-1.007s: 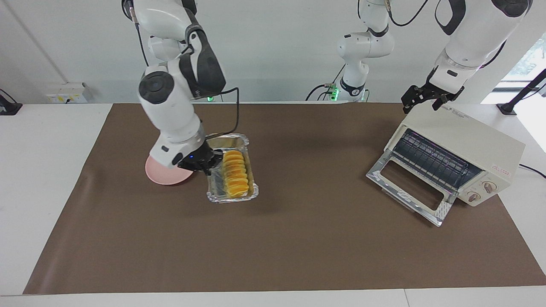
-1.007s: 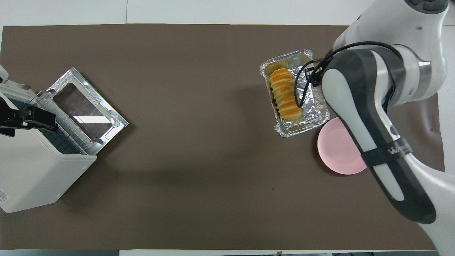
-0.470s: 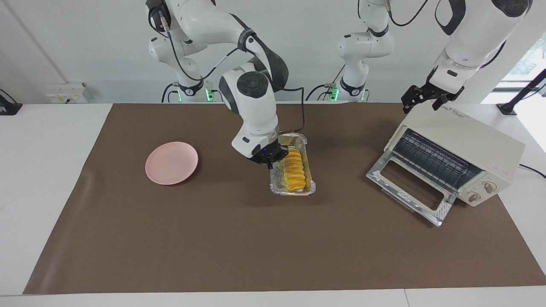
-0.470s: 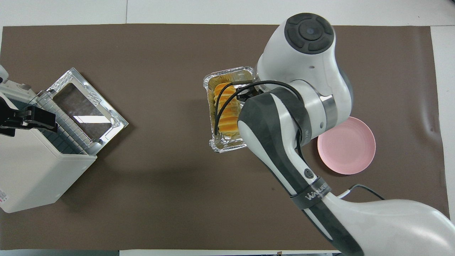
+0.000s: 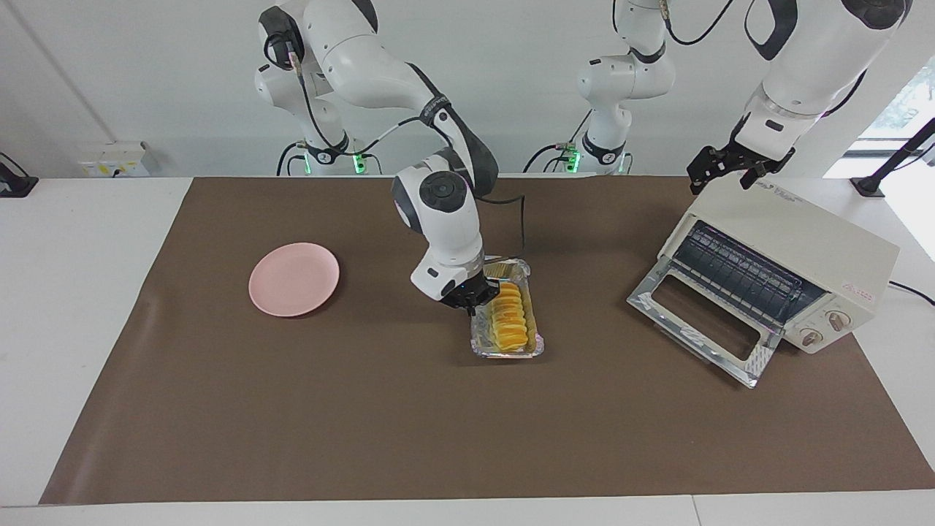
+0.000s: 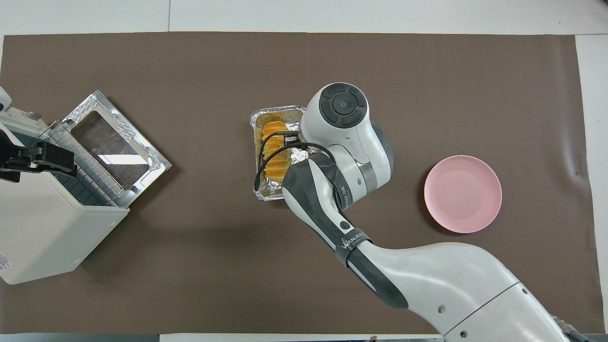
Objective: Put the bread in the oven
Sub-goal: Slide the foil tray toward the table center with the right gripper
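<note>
Within the last second the right gripper (image 5: 478,299), clamped on the rim of the foil tray (image 5: 539,340), had carried it and the bread (image 5: 508,325) in it away from the plate (image 5: 294,279) to mid-mat, now slowing; that roughly halved the gap to the oven (image 5: 789,248), whose door (image 5: 701,321) lay open. The left gripper (image 5: 723,166) waited, open, over the oven's top

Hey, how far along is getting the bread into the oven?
Done: the oven door is down. In hand: the right gripper grips the rim of the foil tray holding the bread, mid-mat. Left: get the bread into the oven and shut the door. The left gripper waits over the oven's top.
</note>
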Tool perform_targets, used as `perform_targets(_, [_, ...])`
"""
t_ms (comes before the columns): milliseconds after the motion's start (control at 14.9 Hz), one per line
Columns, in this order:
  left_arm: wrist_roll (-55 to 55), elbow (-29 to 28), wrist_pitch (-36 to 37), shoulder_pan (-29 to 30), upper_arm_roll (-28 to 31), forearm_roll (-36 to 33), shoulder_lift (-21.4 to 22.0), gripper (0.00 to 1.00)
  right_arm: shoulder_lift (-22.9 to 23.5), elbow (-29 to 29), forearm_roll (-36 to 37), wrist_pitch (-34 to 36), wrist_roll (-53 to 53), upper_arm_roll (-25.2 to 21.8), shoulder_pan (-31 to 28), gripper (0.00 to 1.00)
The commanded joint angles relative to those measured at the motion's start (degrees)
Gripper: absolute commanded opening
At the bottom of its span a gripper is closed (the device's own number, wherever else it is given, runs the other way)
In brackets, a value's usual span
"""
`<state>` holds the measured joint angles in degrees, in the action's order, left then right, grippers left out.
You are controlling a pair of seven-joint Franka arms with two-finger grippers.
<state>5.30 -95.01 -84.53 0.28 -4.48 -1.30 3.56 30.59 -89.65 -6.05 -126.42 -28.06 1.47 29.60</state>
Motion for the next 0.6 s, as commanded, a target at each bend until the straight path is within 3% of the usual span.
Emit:
perform_targets(0, [0.23, -0.18, 1.29, -0.1, 0.08, 0.42, 0.48, 1.0, -2.29, -4.83, -1.51, -3.39, 0.29, 0.11, -0.07, 0.0])
perform_targets(67, [0.23, -0.18, 1.3, -0.37, 0.08, 0.42, 0.48, 1.0, -2.29, -4.83, -1.51, -3.48, 0.29, 0.11, -0.06, 0.0])
perform_targets(134, [0.23, -0.18, 1.38, -0.54, 0.08, 0.42, 0.48, 1.0, -2.38, -4.83, -1.51, -3.48, 0.29, 0.11, -0.06, 0.44])
perform_targets(201, [0.06, -0.27, 1.47, -0.37, 0.08, 0.42, 0.57, 1.0, -2.38, -4.75, -1.42, -3.22, 0.2, 0.11, -0.06, 0.99])
perform_targets(336, [0.23, -0.7, 0.33, -0.63, 0.08, 0.69, 0.57, 1.0, -2.46, -4.13, -1.51, -2.34, -0.24, 0.11, -0.06, 1.0])
perform_targets(537, [2.78, -0.88, -4.67, -3.43, -0.01, 3.22, -0.21, 1.0, -6.58, -3.87, -1.51, 2.83, 0.46, -0.5, -1.55, 1.0])
